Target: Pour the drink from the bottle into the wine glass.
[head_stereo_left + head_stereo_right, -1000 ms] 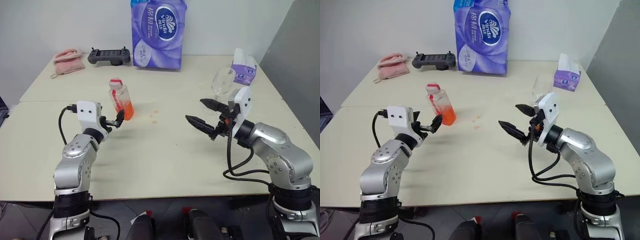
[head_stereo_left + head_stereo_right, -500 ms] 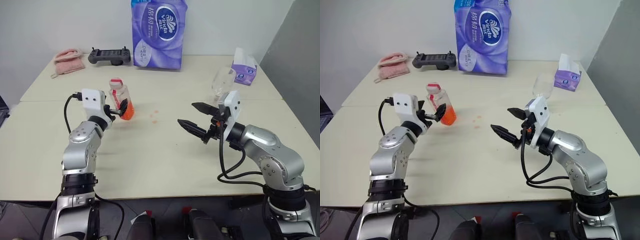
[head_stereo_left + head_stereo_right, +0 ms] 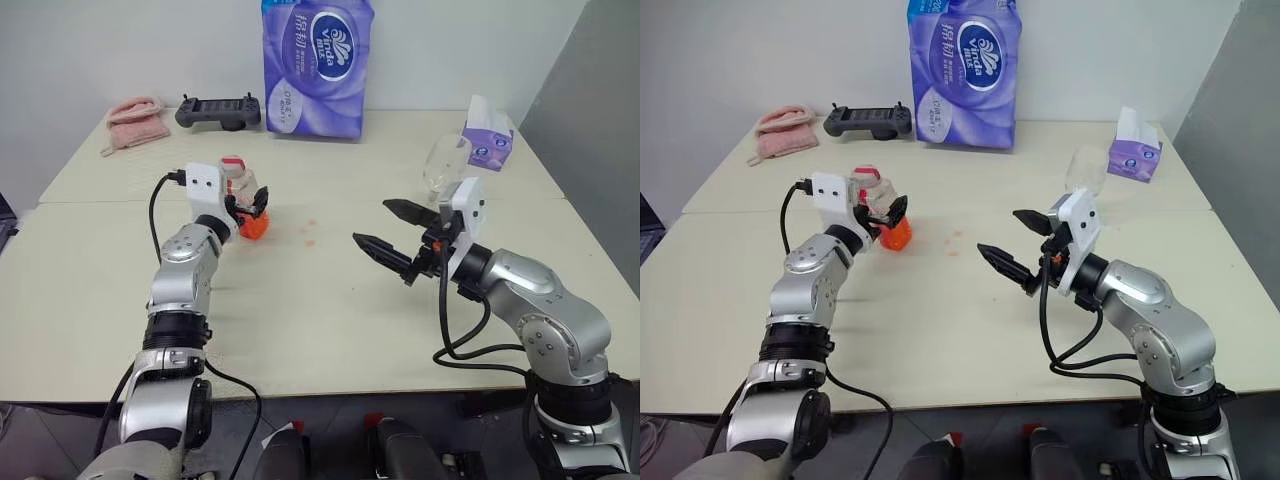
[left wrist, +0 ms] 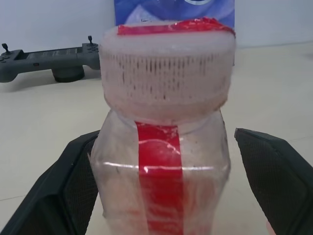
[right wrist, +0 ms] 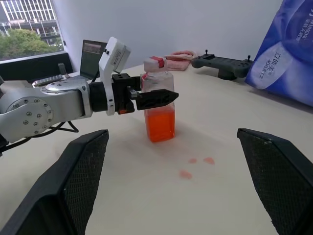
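Several things stand at the far side of the table (image 3: 330, 330), away from my work: a tall purple tissue pack (image 3: 317, 65) of shiny plastic film, a dark grey game controller (image 3: 218, 111) next to it, a folded pink cloth (image 3: 135, 122) that looks soft and fluffy, and a small purple tissue box (image 3: 488, 140) with a white sheet coming out of the top. I see a few small orange drops (image 3: 308, 232) on the pale, smooth table top between my two arms; nothing else lies between the bottle and the glass. The bottle (image 3: 880, 205) stands upright near the left side, made of clear plastic with square shoulders, a ribbed pale cap and a red strip over it; the drink (image 5: 159, 123) fills only the lower part, orange-red and half transparent. My left gripper (image 3: 248, 205) is around the bottle with the fingers spread wide, one black finger (image 4: 274, 186) on each side, and in the left wrist view I cannot tell if the pads touch the plastic. The wine glass (image 3: 445, 165) stands far to the right, near the tissue box, clear, with a round bowl; its stem is hidden behind my right arm. My right gripper (image 3: 392, 233) hangs over the table, wide apart and holding nothing, between the drops and the glass.
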